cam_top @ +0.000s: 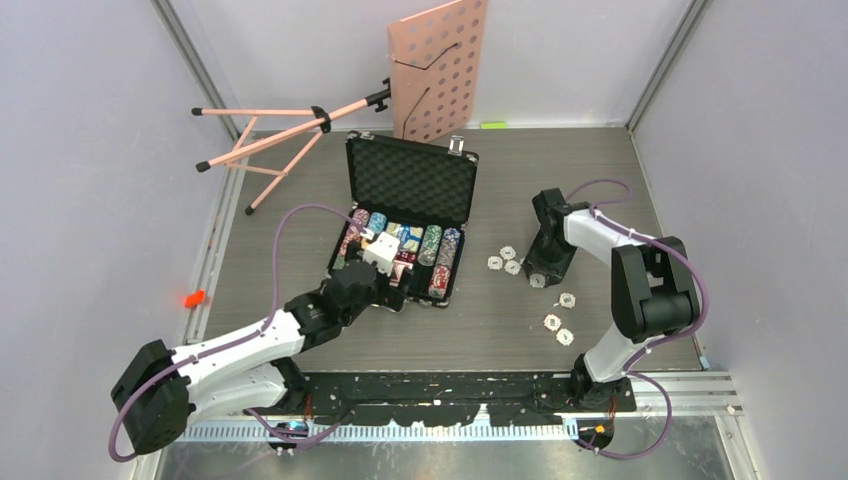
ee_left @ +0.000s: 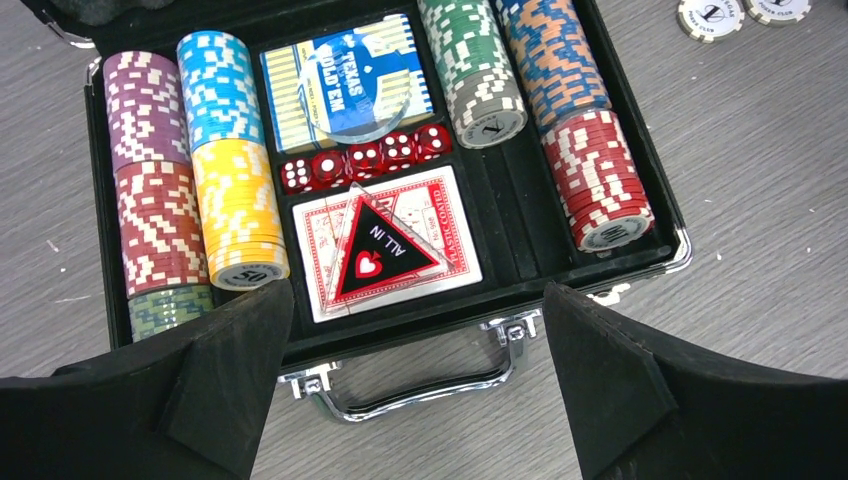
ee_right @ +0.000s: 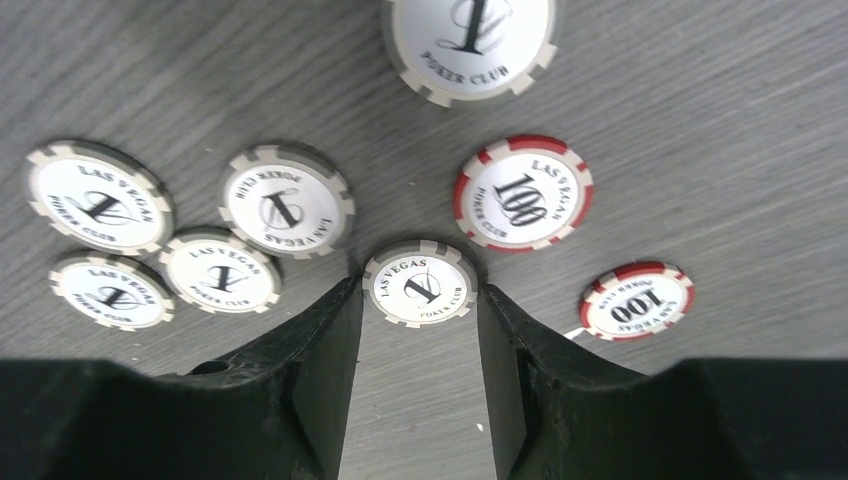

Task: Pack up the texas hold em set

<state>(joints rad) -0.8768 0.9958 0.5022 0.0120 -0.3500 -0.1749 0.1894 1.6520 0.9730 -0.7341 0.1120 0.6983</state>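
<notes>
right gripper (ee_right: 418, 291) spread, white chip (ee_right: 418, 283) flat on table (ee_right: 700, 120) between its fingers, contact unclear | five other white chips (ee_right: 285, 200) and two red 100 chips (ee_right: 522, 198) loose around it | left gripper (ee_left: 415, 325) spread, empty, above handle (ee_left: 420, 388) of open case (ee_left: 658, 195) | stacked chips (ee_left: 235, 205), card decks (ee_left: 345, 85), dice (ee_left: 365, 160) inside

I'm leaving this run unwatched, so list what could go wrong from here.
1. The grey chip lies flat between the right pincer fingers. Pinched by its thin edge, it may slip or nudge the red 100 chip nearby.
2. The ALL IN triangle lies atop a card deck. The open left pincer above the case might knock it askew.
</notes>
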